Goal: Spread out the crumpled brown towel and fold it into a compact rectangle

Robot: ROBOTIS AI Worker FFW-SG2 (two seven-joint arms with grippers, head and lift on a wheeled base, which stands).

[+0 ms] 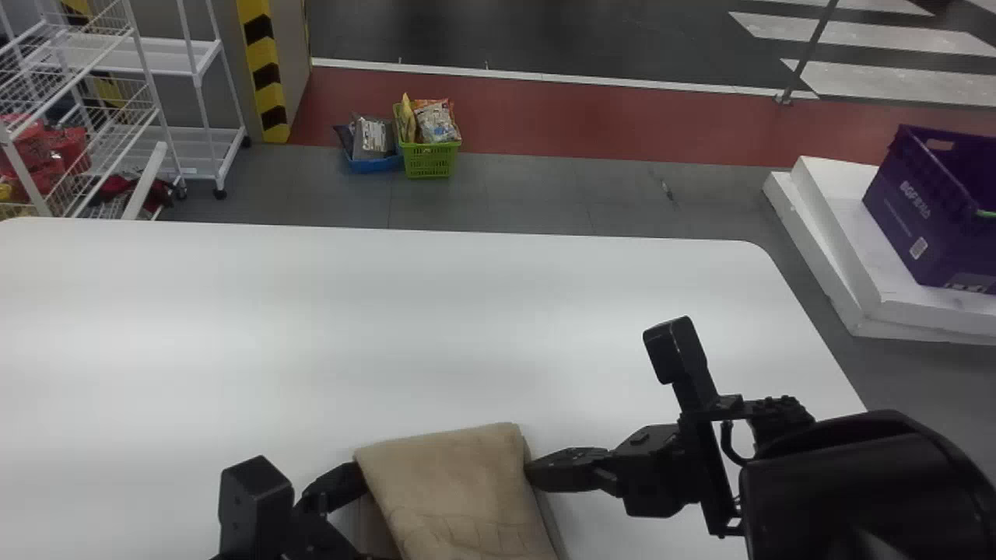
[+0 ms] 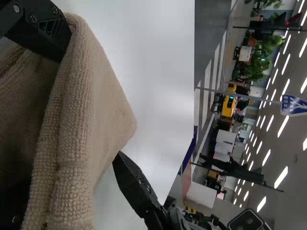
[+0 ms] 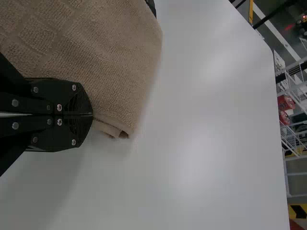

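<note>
**One brown towel point(image 1: 467, 490) between left jaws point(image 1: 369, 515) and right jaws point(image 1: 531, 471)**

The left jaws stand open at the towel's left side, the upper one tucked against the cloth and the lower mostly covered by it. The right jaws are closed together, tips touching the right side; whether they pinch any cloth, I cannot tell.

The towel, a single piece, lies partly folded in layers on the one white desk point(image 1: 311, 327), at the head view's bottom edge, which cuts off its near end and much of the left arm. The right arm point(image 1: 856, 482) blocks part of the desk's right side.

Beyond are one green basket point(image 1: 430, 161) and one blue basket point(image 1: 375, 166), both holding packets, white shelves point(image 1: 167, 56) at left, and one purple crate point(image 1: 910, 222) on white slabs point(image 1: 852, 241) at right.
</note>
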